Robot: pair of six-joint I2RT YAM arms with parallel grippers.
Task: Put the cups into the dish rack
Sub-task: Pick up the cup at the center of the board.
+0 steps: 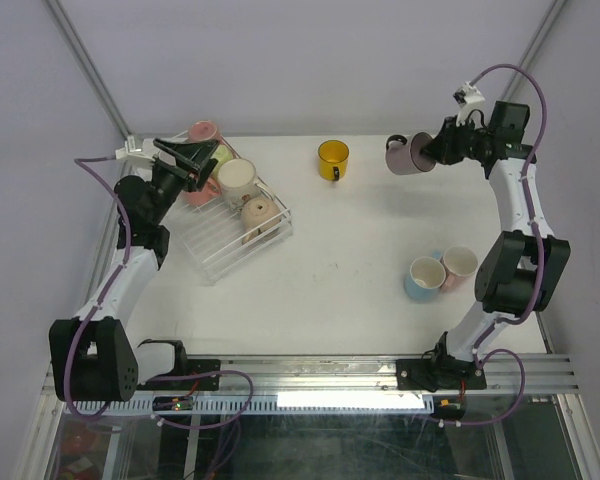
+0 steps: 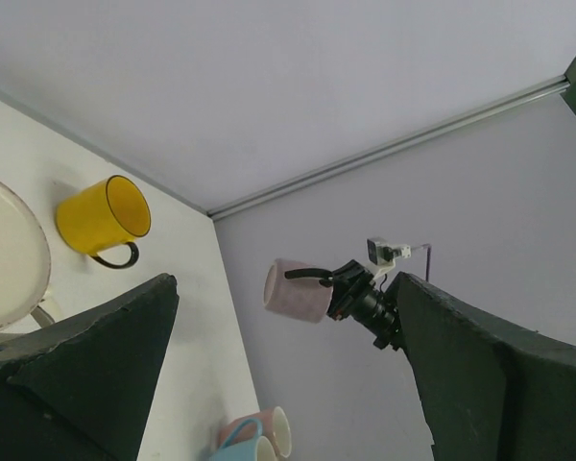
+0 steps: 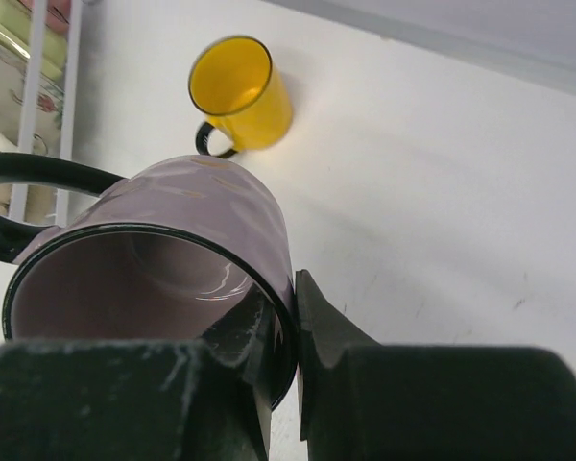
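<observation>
**Status: loading partly complete.**

1. Loaded. The dish rack sits on the left side of the bench, angled to its edges. At least four cups are in it: a pink mug at the far end, a green mug, a cream mug and a beige mug. A further pink shape lies under the left arm. Whether it is another cup cannot be told.

2. In transit. The mauve mug is clear of the bench at the far right, tipped on its side, well apart from the rack. The right tool is clamped on its wall, one finger inside the rim and one outside.

3. Not yet loaded. The yellow mug stands alone at the far middle of the bench. The light blue mug and the pale pink mug stand side by side, apparently touching, near the right arm.

4. Left tool: jaws spread wide, empty, poised over the far end of the rack.

Judgement: roughly half done. Four cups are left, the carried one included.
</observation>
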